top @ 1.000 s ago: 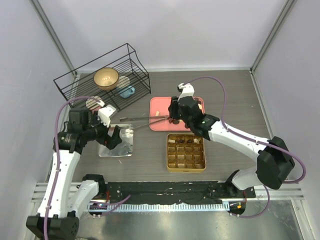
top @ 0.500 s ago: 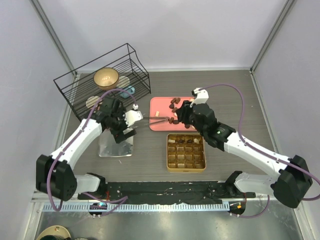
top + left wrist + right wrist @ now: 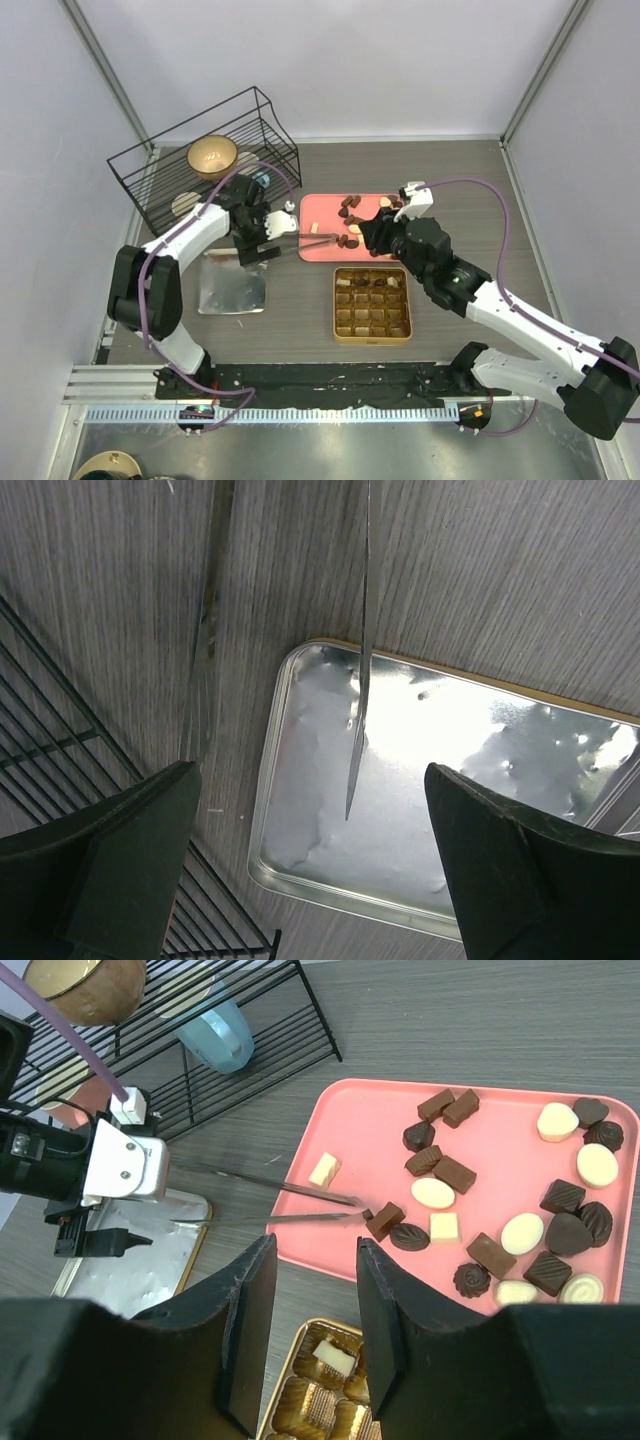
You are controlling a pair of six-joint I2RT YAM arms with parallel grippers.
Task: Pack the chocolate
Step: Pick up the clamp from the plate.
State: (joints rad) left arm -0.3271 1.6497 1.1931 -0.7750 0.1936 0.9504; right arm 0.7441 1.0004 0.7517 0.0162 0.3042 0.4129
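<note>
As I read the scene from my side of the tabletop point(image 3: 470, 200) outward, the gold tin point(image 3: 372, 339) comes first. A few pieces fill its far cells, and its near rows are bare. To its left lies a flat silver tray point(image 3: 232, 292).

Past the tin, the right tool point(image 3: 315, 1245) hangs over the pink tray point(image 3: 500, 1160). Its jaws are partly apart with nothing between them. Most of the chocolate point(image 3: 455, 1173) is loose on that pink tray, dark, brown and cream pieces scattered toward its right side.

Long metal tweezers point(image 3: 280, 1186) reach in from the left. Their tips are just beside a brown piece at the tray's near-left edge.

The left tool point(image 3: 310, 775) stands spread wide above the silver tray's far end. The tweezers' arms run between its fingers, unpinched. I cannot tell whether either finger touches them.

Farthest back, left, a black wire rack point(image 3: 283, 150) holds a golden bowl point(image 3: 212, 155).
</note>
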